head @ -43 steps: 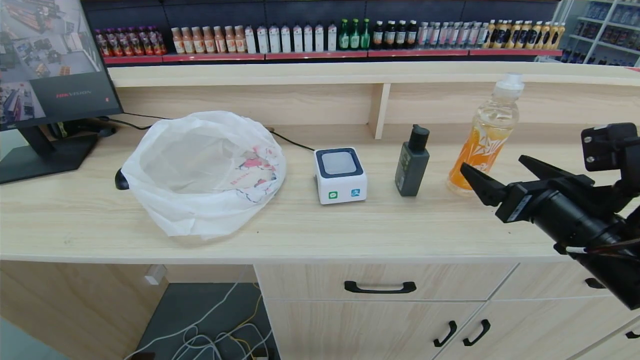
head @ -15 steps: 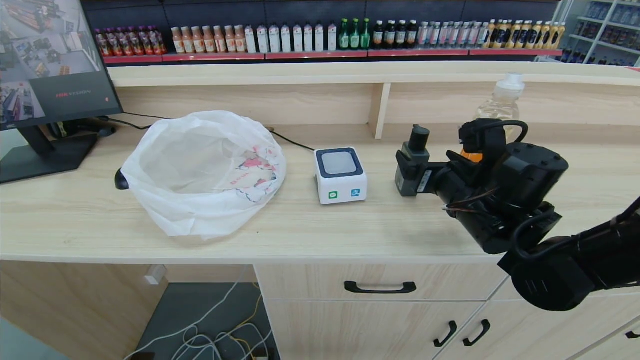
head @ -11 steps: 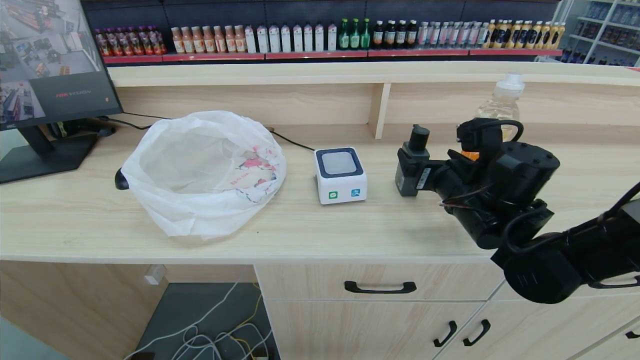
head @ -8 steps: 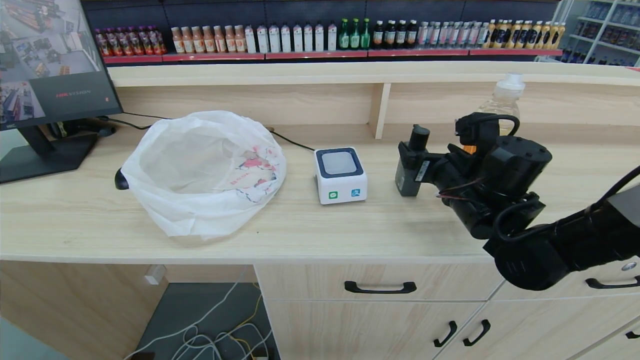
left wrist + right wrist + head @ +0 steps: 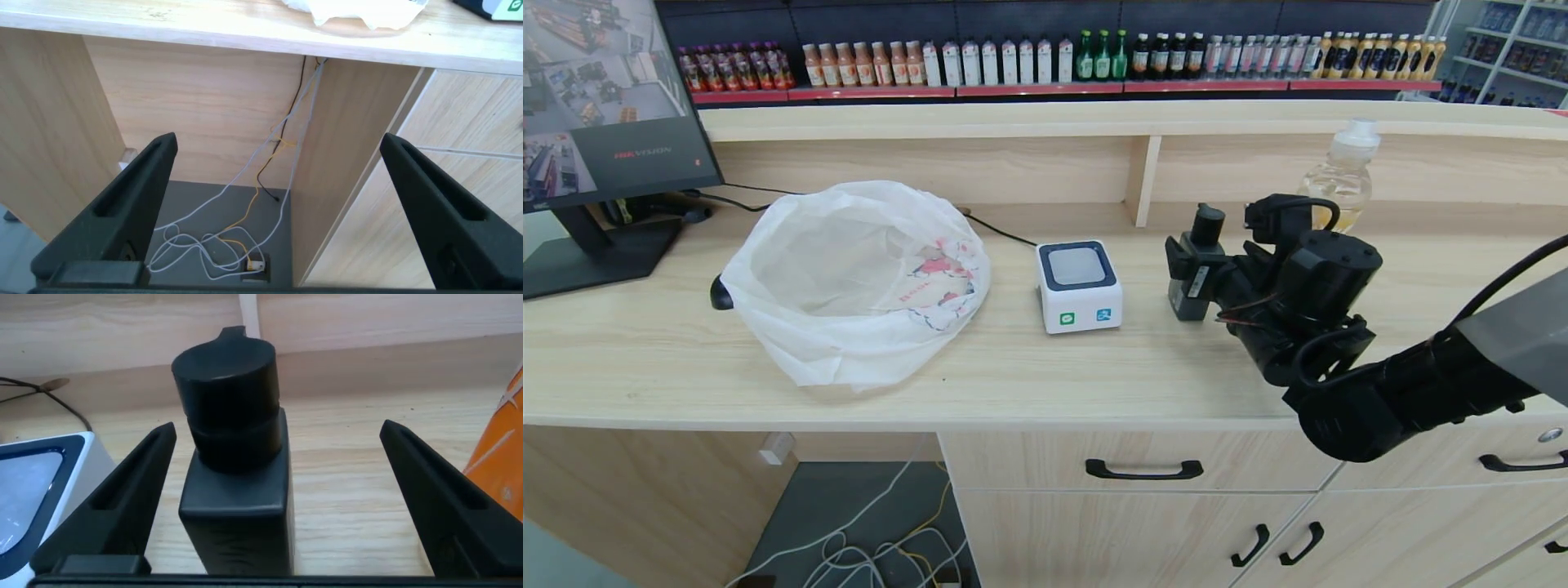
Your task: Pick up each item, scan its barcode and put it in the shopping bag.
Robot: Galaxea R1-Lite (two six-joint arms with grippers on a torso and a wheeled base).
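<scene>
The right arm (image 5: 1421,384) lies low over the counter (image 5: 1013,367), right gripper (image 5: 278,430) spread wide around the upright dark bottle (image 5: 1207,222), seemingly not touching it. The shopping bag (image 5: 792,343) sits open-mouthed left of the scanner (image 5: 1078,286).

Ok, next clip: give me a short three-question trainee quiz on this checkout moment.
1. True or false: the right tool is shut on the dark bottle.
2. What stands between the shopping bag and the dark bottle? A) keyboard B) scanner C) scale
3. Which arm's tool is held low, facing the cable space under the counter?
Key: 1 false, the right tool is open, either side of the bottle. 2 B. 3 the left tool.
</scene>
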